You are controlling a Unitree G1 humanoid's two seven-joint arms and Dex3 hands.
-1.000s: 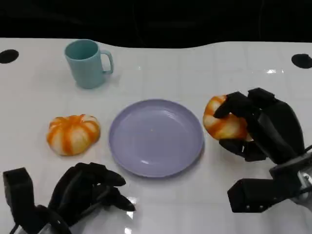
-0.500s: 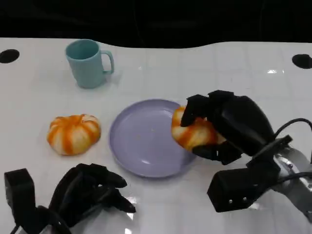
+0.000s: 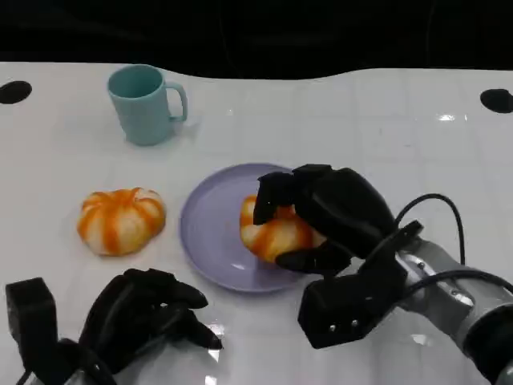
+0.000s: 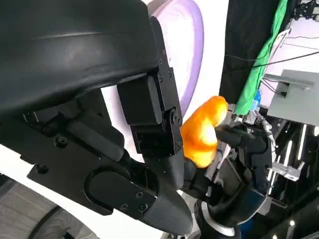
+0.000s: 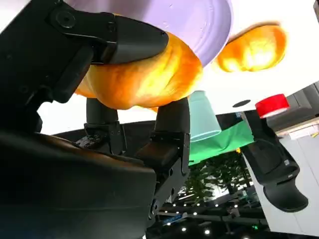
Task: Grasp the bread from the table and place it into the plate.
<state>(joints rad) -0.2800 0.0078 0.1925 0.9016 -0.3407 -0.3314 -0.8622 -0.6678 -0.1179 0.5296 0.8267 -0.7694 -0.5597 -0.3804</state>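
My right hand (image 3: pixel 333 216) grips an orange-and-white striped bread (image 3: pixel 272 234) over the right half of the lavender plate (image 3: pixel 212 233). The right wrist view shows the same bread (image 5: pixel 144 74) wrapped by black fingers (image 5: pixel 124 37), close against the plate (image 5: pixel 199 20). A second striped bread (image 3: pixel 120 219) lies on the table left of the plate, seen from the right wrist as an orange lump (image 5: pixel 254 47). My left hand (image 3: pixel 140 317) rests at the near left with fingers curled in, holding nothing. In the left wrist view the held bread (image 4: pixel 202 132) and plate (image 4: pixel 187 50) show past my left hand (image 4: pixel 149 129).
A teal mug (image 3: pixel 144 104) stands at the back left of the white table (image 3: pixel 385 120), handle to the right. Dark round holes (image 3: pixel 497 99) sit near the far corners. A black cable (image 3: pixel 437 208) loops from my right forearm.
My right hand has carried the bread leftward, from the table beside the plate's right rim to over the plate. The left hand has stayed put.
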